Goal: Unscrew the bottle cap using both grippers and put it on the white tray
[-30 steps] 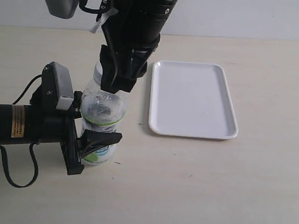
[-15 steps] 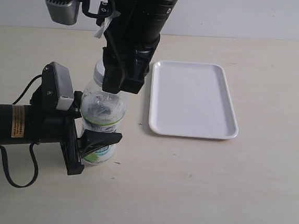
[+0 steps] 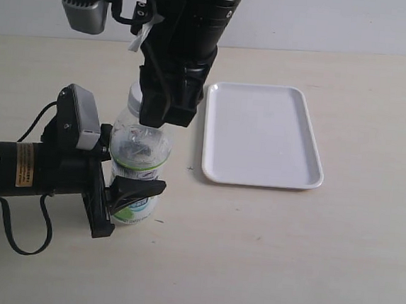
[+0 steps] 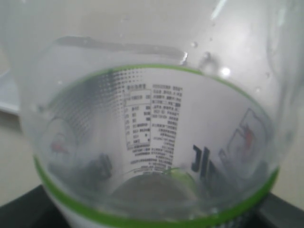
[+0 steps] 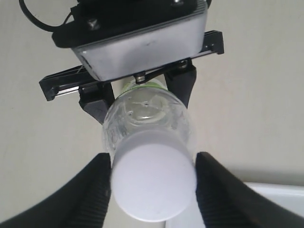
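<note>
Now, your left gripper (image 5: 139, 95) is hugging bottle (image 3: 140, 154) low down, by green label. Jaws are squeezing it from two sides. Bottle is standing up on table (image 3: 286, 259), near white tray (image 3: 265, 136) but not touching it. Your right gripper (image 3: 165, 109) is hanging over bottle top, pointing down. Its jaws are on both sides of bottle cap (image 5: 152, 171). Cap is still sitting on bottle neck. Tray is lying flat on table, to right of bottle.

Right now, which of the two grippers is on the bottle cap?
The right gripper, reaching down with its fingers either side of the white cap. The left gripper clamps the bottle lower down, at its label.
</note>
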Tool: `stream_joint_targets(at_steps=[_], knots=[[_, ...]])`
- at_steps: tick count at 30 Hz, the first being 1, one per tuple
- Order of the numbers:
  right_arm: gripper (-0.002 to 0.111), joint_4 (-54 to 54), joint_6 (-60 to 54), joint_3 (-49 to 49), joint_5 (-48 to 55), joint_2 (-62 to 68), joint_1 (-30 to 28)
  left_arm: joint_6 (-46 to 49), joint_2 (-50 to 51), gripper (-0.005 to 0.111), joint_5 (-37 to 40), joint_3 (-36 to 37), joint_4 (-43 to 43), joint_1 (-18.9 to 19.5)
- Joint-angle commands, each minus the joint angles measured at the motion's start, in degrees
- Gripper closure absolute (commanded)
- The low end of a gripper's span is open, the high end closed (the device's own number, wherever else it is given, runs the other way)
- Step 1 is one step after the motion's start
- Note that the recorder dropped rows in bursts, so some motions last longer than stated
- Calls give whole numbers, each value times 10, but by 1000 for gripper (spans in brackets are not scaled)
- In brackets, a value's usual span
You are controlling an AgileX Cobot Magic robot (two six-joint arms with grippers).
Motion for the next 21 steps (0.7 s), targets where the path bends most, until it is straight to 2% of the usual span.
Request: stream_joint_targets(at_steps=[1,5,9,17,21], knots=[[45,-4,-6,2,-7,-3,-1,-3,-5,107,-5,-1,2,-3],[35,-2,3,2,-7,-3,-1,-3,-5,107,-5,-1,2,-3],[32,16,68,2,-7,-3,-1,-3,-5,107,-5,-1,2,-3],[32,40,362,-20,-7,-4,-1,-3,-5,107,-5,-1,2,-3],[32,22,454,-20,-7,-4,-1,-3,-5,107,-5,-1,2,-3]])
